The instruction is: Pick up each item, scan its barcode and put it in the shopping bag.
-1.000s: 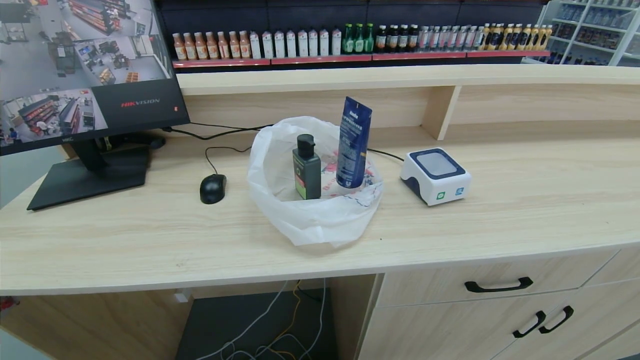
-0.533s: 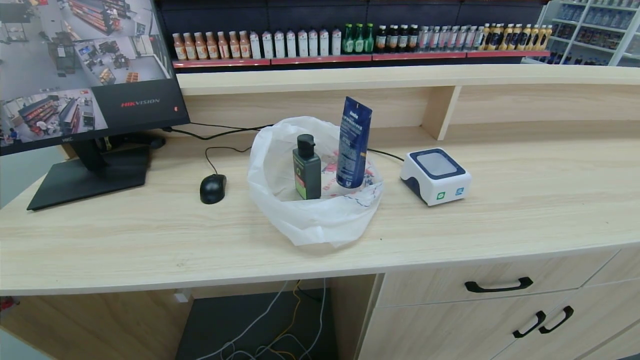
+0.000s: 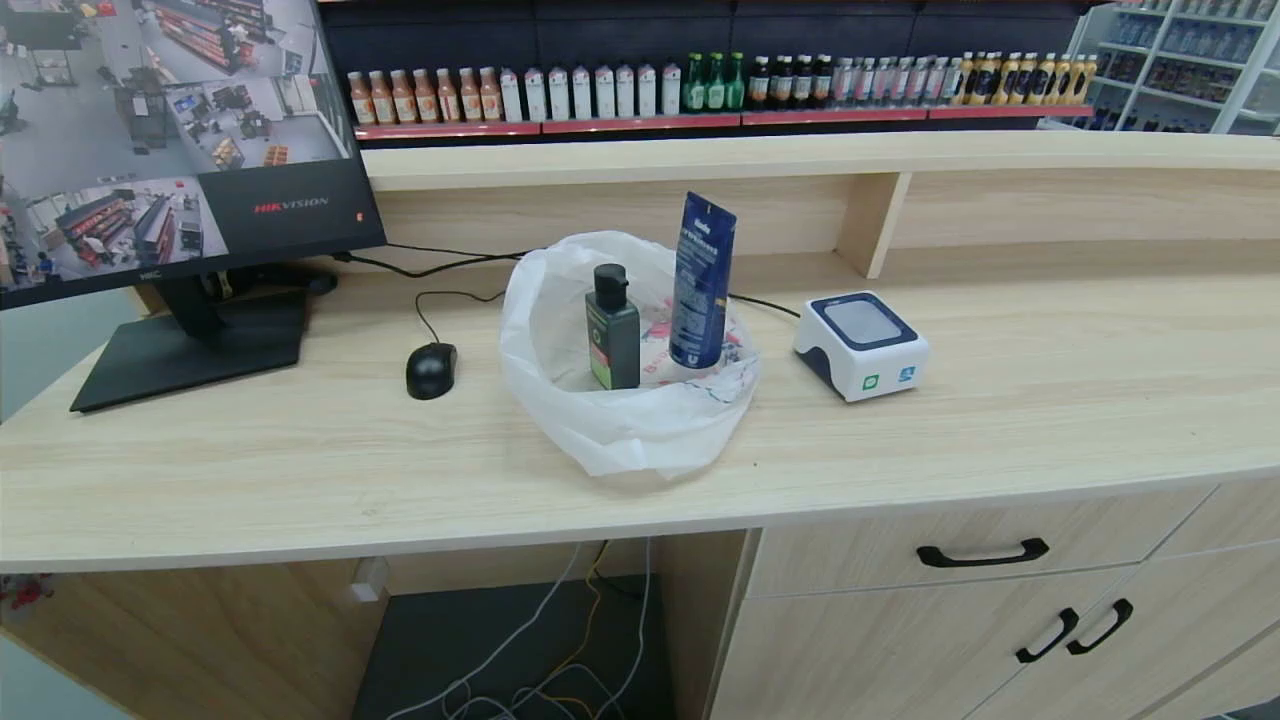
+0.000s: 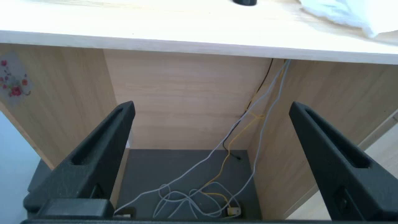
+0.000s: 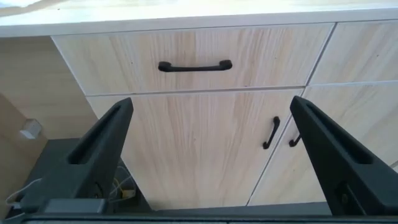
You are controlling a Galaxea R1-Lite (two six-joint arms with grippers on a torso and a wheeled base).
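Note:
A white plastic shopping bag (image 3: 630,425) sits on the wooden counter (image 3: 1050,400) in the head view, mouth open. Inside it stand a dark green bottle with a black cap (image 3: 612,330) and a tall blue tube (image 3: 701,282), both upright. The white and blue barcode scanner (image 3: 860,345) rests just right of the bag. My left gripper (image 4: 211,158) is open and hangs below the counter edge, facing the leg space with loose cables. My right gripper (image 5: 211,155) is open too, low in front of the drawer (image 5: 194,60) and cabinet doors.
A monitor (image 3: 170,150) on a black stand occupies the counter's left end, with a black mouse (image 3: 431,369) and its cable between it and the bag. A raised shelf (image 3: 800,155) runs along the back. Bottles line store shelves beyond. Cables (image 4: 205,193) lie under the counter.
The head camera has shifted slightly, so the counter's front edge and the drawers sit a little higher. The bag, bottle, tube and scanner keep their places on the counter.

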